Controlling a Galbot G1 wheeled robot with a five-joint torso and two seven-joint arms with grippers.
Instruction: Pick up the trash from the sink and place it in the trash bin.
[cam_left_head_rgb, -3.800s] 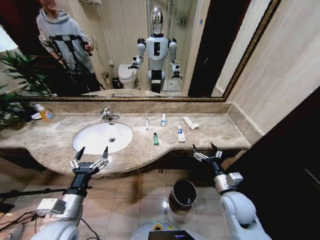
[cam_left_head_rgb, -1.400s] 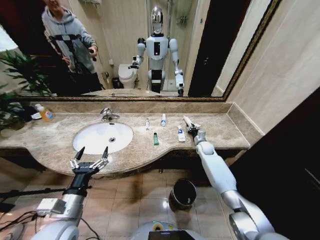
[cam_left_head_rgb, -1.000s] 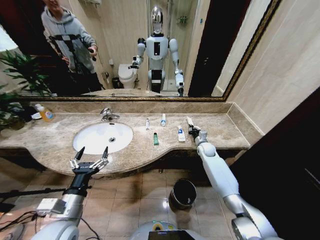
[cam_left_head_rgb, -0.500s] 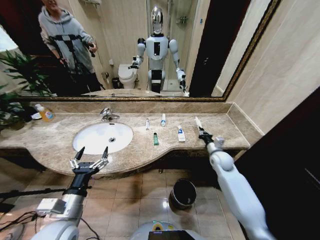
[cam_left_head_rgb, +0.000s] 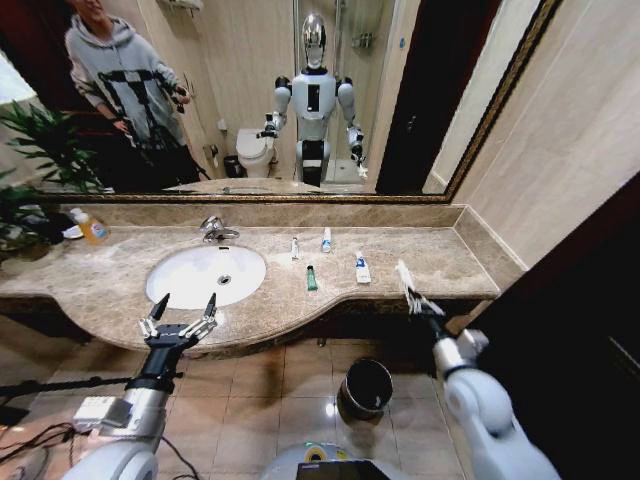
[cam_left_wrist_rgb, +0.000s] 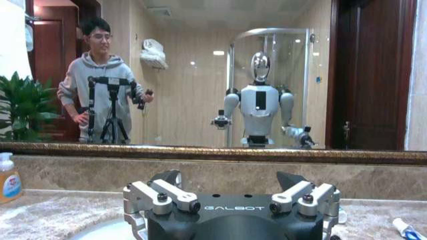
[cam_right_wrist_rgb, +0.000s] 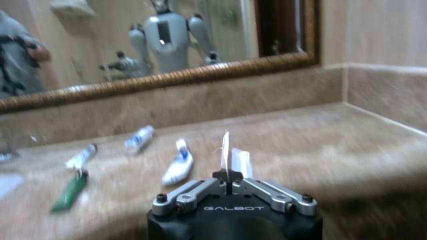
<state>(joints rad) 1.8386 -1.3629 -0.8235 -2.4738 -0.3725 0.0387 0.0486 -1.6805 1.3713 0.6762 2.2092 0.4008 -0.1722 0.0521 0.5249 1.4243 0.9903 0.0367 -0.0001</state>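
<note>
The right gripper (cam_left_head_rgb: 412, 300) was off the front right edge of the counter (cam_left_head_rgb: 440, 262), above the floor and to the right of the trash bin (cam_left_head_rgb: 366, 386). Its fingers were closed on a white tube (cam_left_head_rgb: 404, 278), which stood nearly upright out of the fingertips. In the right wrist view the same tube (cam_right_wrist_rgb: 230, 159) rose straight up from between the pinched fingers (cam_right_wrist_rgb: 200, 190), its flat crimped end uppermost.

4 more pieces of trash lay on the marble between the sink (cam_left_head_rgb: 206, 274) and the right end of the counter. A small bottle (cam_left_head_rgb: 295, 247) and a white tube with a blue label (cam_left_head_rgb: 326, 239) lay nearest the mirror, side by side but apart. A green tube (cam_left_head_rgb: 311, 278) lay closer to the front edge, and another white and blue tube (cam_left_head_rgb: 362, 268) lay to its right. None of them touched another, and none was inside the basin.

The bin stood on the tiled floor below the counter's front edge, dark inside with a shiny rim.

The left gripper (cam_left_head_rgb: 179, 317) hung in front of the sink at the counter's front edge, fingers spread wide with nothing between them. An orange soap bottle (cam_left_head_rgb: 92, 228) stood at the far left by the wall.
</note>
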